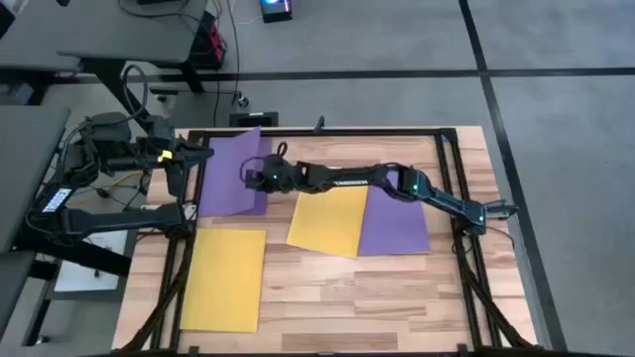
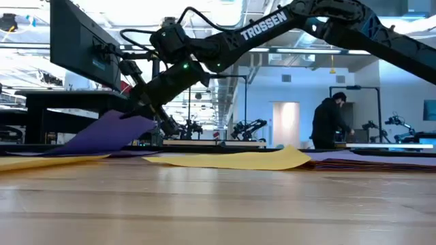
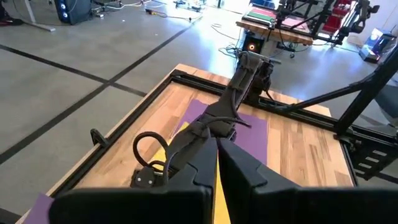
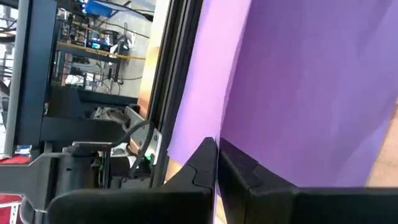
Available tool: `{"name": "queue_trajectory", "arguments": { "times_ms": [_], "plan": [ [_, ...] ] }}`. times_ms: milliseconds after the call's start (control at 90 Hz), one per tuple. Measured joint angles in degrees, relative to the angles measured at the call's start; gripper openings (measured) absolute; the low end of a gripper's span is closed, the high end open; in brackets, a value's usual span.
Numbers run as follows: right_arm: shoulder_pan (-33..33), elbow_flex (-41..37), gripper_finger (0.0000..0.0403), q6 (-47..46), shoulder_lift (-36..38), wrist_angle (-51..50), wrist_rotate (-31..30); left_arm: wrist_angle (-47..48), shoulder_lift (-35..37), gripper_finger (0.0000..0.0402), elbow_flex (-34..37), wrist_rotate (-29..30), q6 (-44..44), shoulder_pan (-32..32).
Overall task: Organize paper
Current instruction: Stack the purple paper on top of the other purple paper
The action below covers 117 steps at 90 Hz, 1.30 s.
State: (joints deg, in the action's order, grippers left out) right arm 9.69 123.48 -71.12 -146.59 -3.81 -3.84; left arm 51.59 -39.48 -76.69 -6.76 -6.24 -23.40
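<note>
A purple sheet (image 1: 226, 177) lies at the table's far left, its right side raised off the wood (image 2: 102, 133). My right gripper (image 1: 250, 175) reaches across the table and is shut on that raised side. A yellow sheet (image 1: 328, 220) lies at mid-table, overlapping a second purple sheet (image 1: 399, 226) to its right. Another yellow sheet (image 1: 224, 279) lies flat at the near left. My left gripper (image 1: 179, 177) hangs shut by the table's left edge, touching nothing. My right gripper pinches the purple sheet between its two fingers near the sheet's right edge (image 4: 231, 134), about halfway along it. The fingers slant down from the table's right side. The held side is lifted (image 2: 136, 121), and the sheet slopes down to its left part, which rests on the table.
A black frame (image 1: 327, 130) runs around the wooden table top. A desk and cables stand beyond the left edge. Bare wood shows at the near right (image 1: 397, 307). A person (image 2: 332, 122) stands far off in the room behind.
</note>
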Motion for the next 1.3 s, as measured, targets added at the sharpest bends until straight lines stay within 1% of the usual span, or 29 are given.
{"name": "queue_trajectory", "arguments": {
  "times_ms": [78, 178, 333, 478, 567, 689, 933, 1056, 1300],
  "plan": [
    [0.1, 0.0, 0.0023, -0.9, -0.6, 0.2, 0.4, 0.0, 0.0, 0.0000, 0.0, 0.0, 0.0, 0.0],
    [0.1, 0.0, 0.0056, -1.9, -1.0, -0.5, 2.2, 0.0, 0.0, 0.0000, 0.0, 0.0, 0.0, 0.0],
    [0.8, 0.0, 0.0103, 2.1, -0.8, -2.1, 1.5, 0.1, 0.0, 0.0000, 0.0, 0.0, -0.3, 0.0],
    [2.4, 0.0, 0.0128, 3.1, -0.9, -3.1, 2.4, 0.3, 0.0, 0.0000, 0.0, 0.0, -0.4, 0.0],
    [2.9, 0.0, 0.0134, 3.1, -0.9, -3.5, 2.7, 0.5, 0.0, 0.0000, 0.0, 0.0, -0.4, 0.0],
    [2.4, 0.0, 0.0134, 3.4, -0.9, -3.8, 5.6, 0.5, 0.0, 0.0000, 0.0, 0.0, -0.4, 0.0],
    [1.3, 0.0, 0.0134, 4.3, -0.9, -3.7, 6.0, 0.5, 0.0, 0.0000, 0.0, 0.0, -0.3, 0.0],
    [1.8, 0.0, 0.0134, 6.7, -0.9, -4.3, 6.1, 0.5, 0.0, 0.0000, 0.0, 0.0, 0.1, 0.0],
    [4.1, 0.0, 0.0134, 11.3, -0.9, -6.6, 10.1, 0.5, 0.0, 0.0000, 0.0, 0.0, 0.2, 0.0]
  ]
}}
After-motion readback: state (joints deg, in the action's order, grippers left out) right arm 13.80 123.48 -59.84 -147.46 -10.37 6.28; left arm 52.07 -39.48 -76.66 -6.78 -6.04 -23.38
